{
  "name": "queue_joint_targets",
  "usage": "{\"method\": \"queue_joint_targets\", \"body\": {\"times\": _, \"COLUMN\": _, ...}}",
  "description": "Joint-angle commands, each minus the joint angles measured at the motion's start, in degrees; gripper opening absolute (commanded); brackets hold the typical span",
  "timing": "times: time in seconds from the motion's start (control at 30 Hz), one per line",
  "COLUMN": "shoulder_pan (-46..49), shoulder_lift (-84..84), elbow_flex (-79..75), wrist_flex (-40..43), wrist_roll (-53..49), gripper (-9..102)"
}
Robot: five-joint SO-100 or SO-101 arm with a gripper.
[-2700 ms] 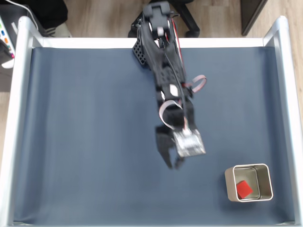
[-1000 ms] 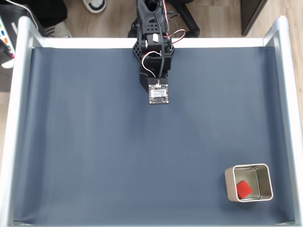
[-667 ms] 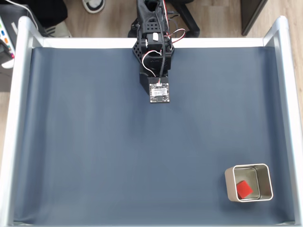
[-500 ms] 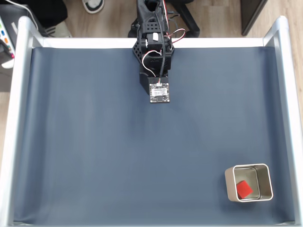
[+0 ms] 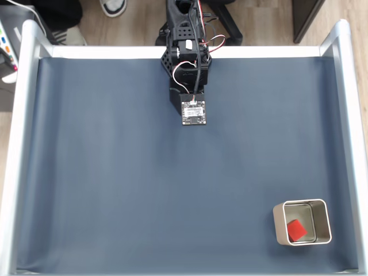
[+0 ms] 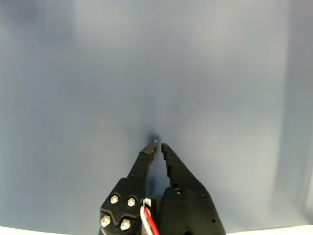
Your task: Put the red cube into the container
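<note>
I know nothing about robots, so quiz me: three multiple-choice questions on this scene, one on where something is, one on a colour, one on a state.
1. Where is the red cube?
A. inside the container
B. on the mat beside it
C. between the gripper's fingers

2. What colour is the mat on the table?
A. green
B. dark blue
C. white

3. How is the gripper in the wrist view?
A. wide open
B. shut on the cube
C. shut and empty

Answers: 1 A, the fixed view shows the cube within the tin's rim. 2 B, the mat is dark blue in the fixed view. 3 C, the fingertips nearly meet with nothing between them.
</note>
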Motion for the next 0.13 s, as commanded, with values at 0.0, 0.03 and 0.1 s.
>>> {"method": "queue_joint_targets", "body": {"times": 0.0, "shoulder_pan": -0.35, "shoulder_lift": -0.09, "elbow_flex": -0.26, "wrist_flex": 0.18, "wrist_roll": 0.35, "gripper": 1}}
{"method": "queue_joint_targets", "body": {"times": 0.03, "shoulder_pan": -0.35, "shoulder_lift": -0.09, "elbow_flex": -0.26, "wrist_flex": 0.18, "wrist_roll": 0.35, "gripper": 1}}
{"method": "queue_joint_targets", "body": {"times": 0.1, "shoulder_pan": -0.35, "shoulder_lift": -0.09, "elbow_flex": -0.26, "wrist_flex": 0.18, "wrist_roll": 0.35, "gripper": 1}}
